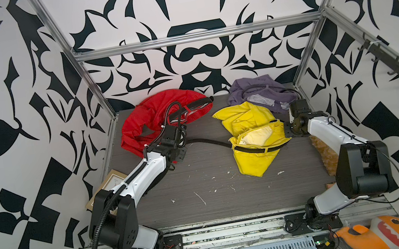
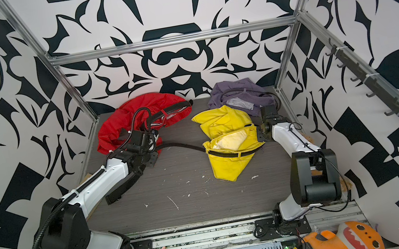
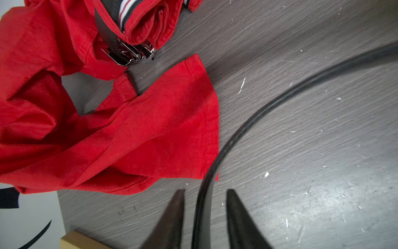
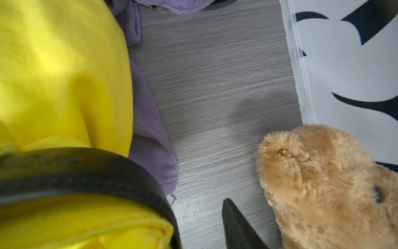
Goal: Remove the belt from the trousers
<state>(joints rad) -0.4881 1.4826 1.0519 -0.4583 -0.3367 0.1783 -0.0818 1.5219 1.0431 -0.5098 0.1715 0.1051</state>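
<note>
The yellow trousers [image 1: 247, 122] lie crumpled right of centre in both top views. A black belt [image 1: 209, 142] still sits in their waistband [image 2: 236, 153]. It runs left across the table to my left gripper [image 1: 181, 155]. In the left wrist view the belt [image 3: 280, 99] passes between the open fingers [image 3: 172, 215] with a gap on each side. Its free end [image 2: 124, 187] lies under my left forearm. My right gripper [image 1: 288, 126] is at the trousers' right edge. One fingertip [image 4: 234, 222] is over bare table, apart from the cloth [image 4: 53, 75]. The other is hidden by the belt [image 4: 97, 172].
Red trousers [image 1: 154, 121] with their own black belt and metal buckle [image 3: 129, 54] lie at the back left. A purple garment [image 1: 259, 93] is at the back right. A tan plush toy [image 4: 323, 183] lies beside my right gripper. A wooden-framed picture [image 1: 109, 184] leans at the left edge.
</note>
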